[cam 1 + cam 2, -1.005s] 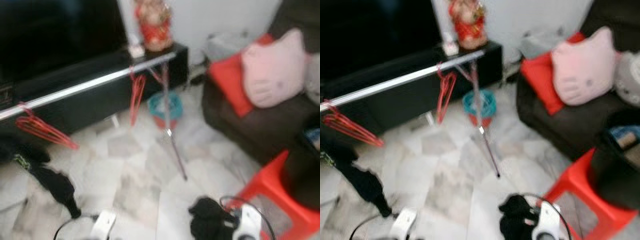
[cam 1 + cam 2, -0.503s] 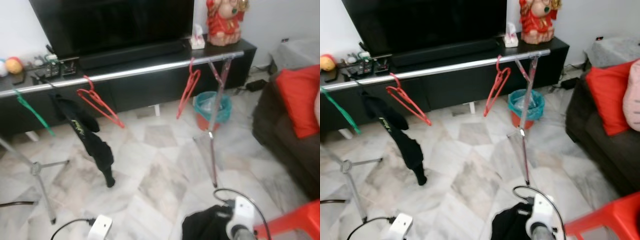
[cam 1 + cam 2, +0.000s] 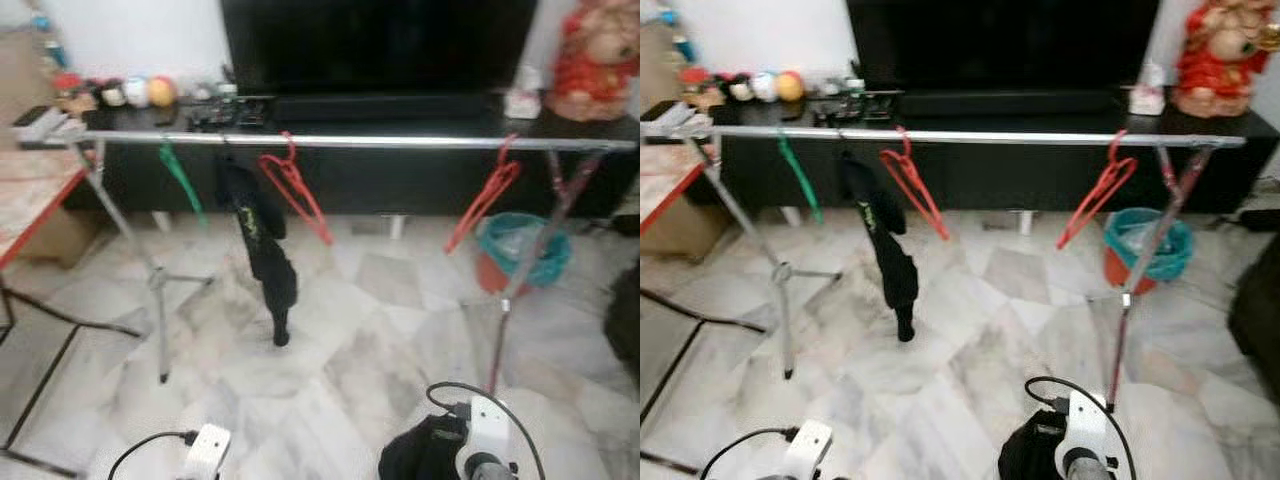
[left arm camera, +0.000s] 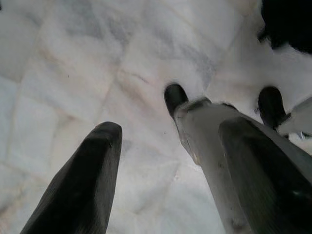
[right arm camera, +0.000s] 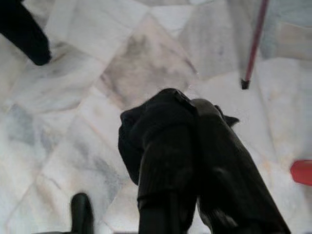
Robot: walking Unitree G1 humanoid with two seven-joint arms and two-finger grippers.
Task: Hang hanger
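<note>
A silver clothes rail (image 3: 400, 142) on tripod legs stands in front of the black TV cabinet. On it hang a green hanger (image 3: 180, 178), a black garment (image 3: 258, 240), a red hanger (image 3: 297, 192) and, near its right end, another red hanger (image 3: 482, 196). My right gripper (image 5: 187, 114) is well above the floor, shut on a bunched black garment (image 5: 141, 134), which is also in the left eye view (image 3: 420, 458). My left gripper (image 4: 168, 129) hangs over the marble floor, open and empty.
A teal bin (image 3: 522, 248) sits on the floor behind the rail's right leg (image 3: 500, 330). The left tripod leg (image 3: 158, 300) spreads over the tiles. A table with a red edge (image 3: 30, 205) stands at the left. A statue (image 3: 592, 55) and small items sit on the cabinet.
The camera has swung left: the red stool and most of the sofa have left the picture and the whole rail is now in view. Both arms keep their pose, right still holding the black garment.
</note>
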